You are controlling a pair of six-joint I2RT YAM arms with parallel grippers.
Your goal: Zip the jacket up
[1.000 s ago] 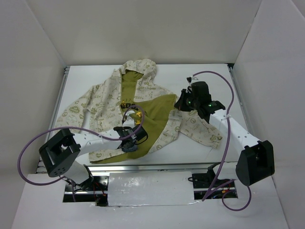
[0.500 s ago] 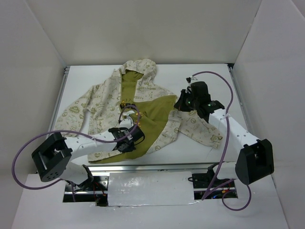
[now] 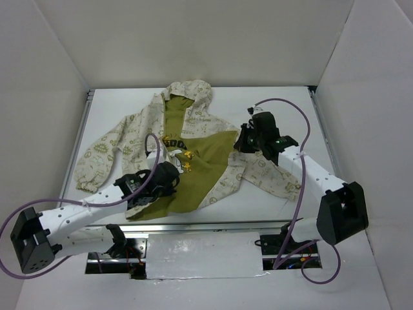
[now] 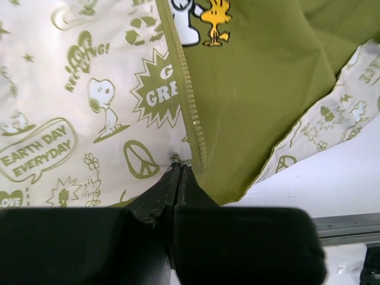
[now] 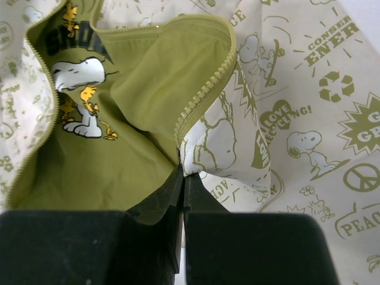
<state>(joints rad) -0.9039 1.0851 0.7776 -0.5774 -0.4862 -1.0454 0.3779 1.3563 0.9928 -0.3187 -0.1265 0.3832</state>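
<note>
The cream jacket [image 3: 139, 139] with olive doodle prints lies open on the white table, hood at the far side. Its olive lining with a white cartoon figure shows inside it. My left gripper [image 3: 165, 177] is shut on the jacket's left front panel [image 4: 71, 107], at the lower end of its zipper edge [image 4: 191, 101]; the jaws [image 4: 180, 167] meet on puckered cloth. My right gripper [image 3: 244, 143] is shut on the right panel's zipper edge [image 5: 205, 89], jaws pinching the cloth [image 5: 181, 161] and holding that olive-lined flap [image 5: 160, 71] raised and folded back.
White walls close in the table on the left, right and far sides. A metal rail [image 3: 193, 225] runs along the near edge. Purple cables [image 3: 303, 187] loop beside both arms. Bare table [image 3: 271, 206] shows near the right sleeve.
My left arm has swung out to the left and its gripper has shifted up and left along the jacket's lower left panel. My right gripper has stayed nearly in place with the flap.
</note>
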